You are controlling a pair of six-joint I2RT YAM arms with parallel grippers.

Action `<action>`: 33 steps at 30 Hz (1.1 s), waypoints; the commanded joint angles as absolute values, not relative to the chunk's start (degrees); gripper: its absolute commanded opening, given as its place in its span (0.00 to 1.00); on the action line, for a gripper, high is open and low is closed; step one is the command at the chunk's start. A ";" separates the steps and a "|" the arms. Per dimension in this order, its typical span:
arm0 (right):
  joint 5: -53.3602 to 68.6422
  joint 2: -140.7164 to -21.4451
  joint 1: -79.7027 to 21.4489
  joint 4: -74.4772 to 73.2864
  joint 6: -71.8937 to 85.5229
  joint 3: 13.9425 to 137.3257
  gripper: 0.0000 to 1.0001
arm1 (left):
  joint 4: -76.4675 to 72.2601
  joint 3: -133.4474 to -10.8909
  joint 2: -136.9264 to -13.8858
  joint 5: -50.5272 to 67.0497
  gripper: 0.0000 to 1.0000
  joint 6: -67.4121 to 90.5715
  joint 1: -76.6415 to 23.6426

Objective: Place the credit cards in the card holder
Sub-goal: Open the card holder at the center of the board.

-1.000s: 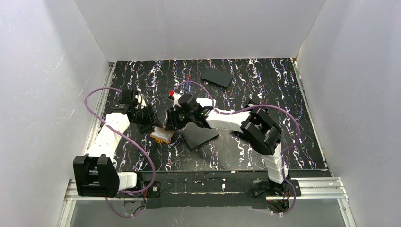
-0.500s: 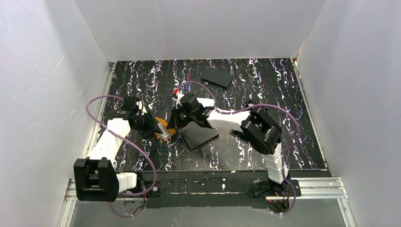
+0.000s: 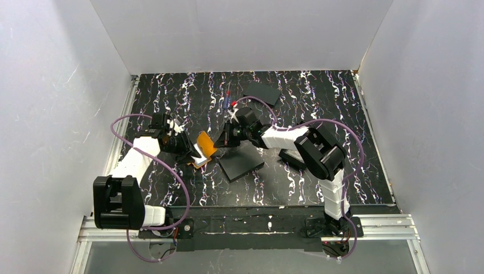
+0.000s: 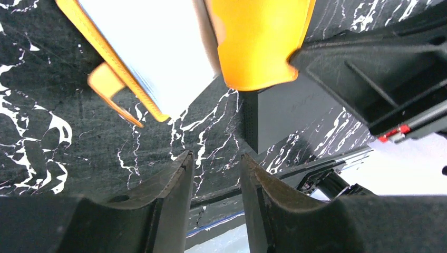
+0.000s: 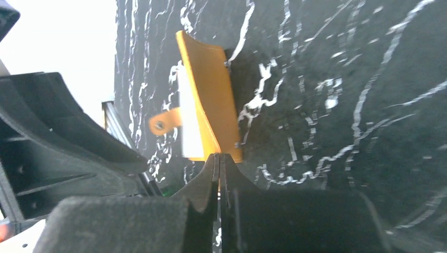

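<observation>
The orange card holder (image 3: 204, 147) lies open left of the table's middle, its pale inside (image 4: 153, 52) facing up and its clasp tab (image 4: 108, 87) sticking out. My right gripper (image 3: 222, 140) is shut on the edge of its orange flap (image 5: 208, 100) and holds it raised. My left gripper (image 3: 188, 152) stands open just left of the holder, nothing between its fingers (image 4: 174, 184). A flat black box (image 3: 241, 164) lies right of the holder. Another black box (image 3: 261, 92) lies at the back.
A third black rectangle (image 3: 290, 158) lies partly under the right arm. White walls close the table on three sides. The purple cables (image 3: 171, 177) loop beside each arm.
My right gripper has shut on the holder's flap and drawn it to the right. The left gripper has narrowed slightly and edged along the holder's left side.
</observation>
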State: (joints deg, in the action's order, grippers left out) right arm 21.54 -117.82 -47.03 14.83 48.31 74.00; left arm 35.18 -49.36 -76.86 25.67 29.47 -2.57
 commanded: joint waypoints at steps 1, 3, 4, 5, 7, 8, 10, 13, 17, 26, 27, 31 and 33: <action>19.27 -119.10 -45.41 9.69 44.19 74.96 0.01 | 33.79 -50.79 -75.53 27.98 0.36 29.43 -2.36; 17.80 -119.54 -45.16 7.11 42.20 75.88 0.01 | 33.31 -50.72 -76.23 28.98 0.32 29.36 -2.29; 17.42 -119.73 -44.99 6.48 41.52 76.07 0.01 | 33.17 -50.64 -76.18 29.25 0.30 29.37 -2.32; 17.12 -119.83 -44.83 6.27 41.13 76.11 0.02 | 33.09 -50.56 -76.02 29.28 0.30 29.36 -2.31; 16.41 -120.02 -44.59 5.40 40.08 76.45 0.02 | 32.88 -50.46 -75.42 28.90 0.32 29.40 -2.30; 16.14 -120.15 -44.52 4.64 39.47 76.84 0.02 | 32.87 -50.49 -75.25 28.51 0.35 29.24 -2.34; 16.15 -120.39 -44.56 3.81 38.45 77.64 0.04 | 32.88 -50.64 -75.06 27.86 0.39 29.04 -2.34; 17.11 -119.73 -44.90 5.09 38.06 77.68 0.01 | 33.22 -51.56 -76.04 27.89 0.42 28.52 -2.32; 14.83 -117.08 -47.27 3.28 34.96 79.17 0.01 | 32.24 -52.21 -76.15 30.09 0.55 28.40 -2.30; 1.84 -113.68 -55.05 -8.55 26.23 87.80 0.01 | 32.20 -53.11 -70.23 27.10 0.73 30.57 -2.18; 0.60 -113.62 -55.70 -9.36 25.59 88.46 0.01 | 32.31 -53.07 -68.63 25.81 0.75 30.85 -2.12; -5.83 -114.83 -58.50 -14.08 22.90 92.29 0.01 | 34.25 -53.08 -63.21 21.36 0.79 30.99 -1.64; -8.11 -115.74 -59.76 -16.08 21.90 93.79 0.01 | 34.86 -52.88 -61.76 20.89 0.80 30.65 -1.45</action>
State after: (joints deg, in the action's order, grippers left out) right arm 0.05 -116.68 -58.26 -10.11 25.89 89.38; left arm 32.08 -51.24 -65.78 24.40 30.74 -2.09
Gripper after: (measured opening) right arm 0.028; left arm 0.793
